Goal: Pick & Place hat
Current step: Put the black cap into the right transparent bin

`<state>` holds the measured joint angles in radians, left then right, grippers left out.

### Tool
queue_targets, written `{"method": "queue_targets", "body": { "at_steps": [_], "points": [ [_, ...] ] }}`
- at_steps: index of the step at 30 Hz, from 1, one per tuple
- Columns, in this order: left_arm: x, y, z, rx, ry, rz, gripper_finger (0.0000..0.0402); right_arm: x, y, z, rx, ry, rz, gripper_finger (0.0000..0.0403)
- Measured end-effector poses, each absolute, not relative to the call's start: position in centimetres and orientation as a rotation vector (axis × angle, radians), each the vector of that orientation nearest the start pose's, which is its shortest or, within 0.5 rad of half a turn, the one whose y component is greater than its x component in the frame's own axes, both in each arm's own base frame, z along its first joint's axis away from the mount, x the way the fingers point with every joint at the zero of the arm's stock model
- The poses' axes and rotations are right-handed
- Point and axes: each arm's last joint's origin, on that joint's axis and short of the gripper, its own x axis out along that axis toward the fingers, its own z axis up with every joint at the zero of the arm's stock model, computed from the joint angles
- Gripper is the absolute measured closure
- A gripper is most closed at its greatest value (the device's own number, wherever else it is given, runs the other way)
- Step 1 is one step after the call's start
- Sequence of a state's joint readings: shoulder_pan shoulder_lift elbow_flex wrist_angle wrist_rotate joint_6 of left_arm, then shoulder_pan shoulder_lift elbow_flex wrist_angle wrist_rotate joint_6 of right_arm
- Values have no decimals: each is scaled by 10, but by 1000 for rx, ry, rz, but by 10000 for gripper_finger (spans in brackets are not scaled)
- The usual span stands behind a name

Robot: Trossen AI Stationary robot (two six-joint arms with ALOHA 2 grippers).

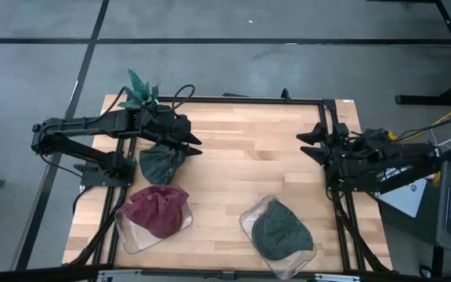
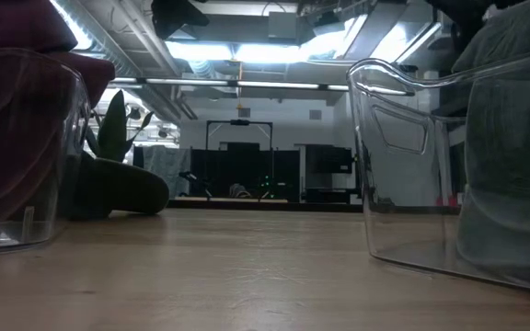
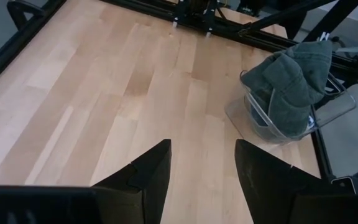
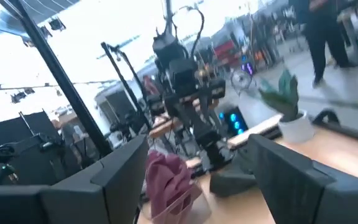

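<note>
Three hats show: a loose dark green hat (image 1: 158,163) lies on the counter (image 1: 249,157) directly beneath the left gripper (image 1: 195,146), jaws open and empty. Far across, the right gripper (image 1: 305,146) is moving, open.

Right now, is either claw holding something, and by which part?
Nothing is held. The left claw hangs open above bare table; the right claw is open and empty at the right side.
</note>
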<state>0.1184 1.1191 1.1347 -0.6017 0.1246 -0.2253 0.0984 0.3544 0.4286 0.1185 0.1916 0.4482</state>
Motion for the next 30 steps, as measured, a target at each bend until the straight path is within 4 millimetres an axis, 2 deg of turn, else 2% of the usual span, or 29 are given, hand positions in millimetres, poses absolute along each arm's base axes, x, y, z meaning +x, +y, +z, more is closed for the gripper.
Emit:
{"method": "queue_targets", "body": {
  "at_steps": [11,20,25,30],
  "points": [
    [228,24,351,-287,579,72,229,105,-7,246,379,-330,-4,128],
    [228,27,351,-351,563,199,231,105,-22,213,316,-350,29,128],
    [228,27,351,-361,562,204,229,102,-32,201,261,-361,-56,128],
    [228,27,351,-413,557,219,230,101,-42,196,214,-330,-233,128]
  ]
}}
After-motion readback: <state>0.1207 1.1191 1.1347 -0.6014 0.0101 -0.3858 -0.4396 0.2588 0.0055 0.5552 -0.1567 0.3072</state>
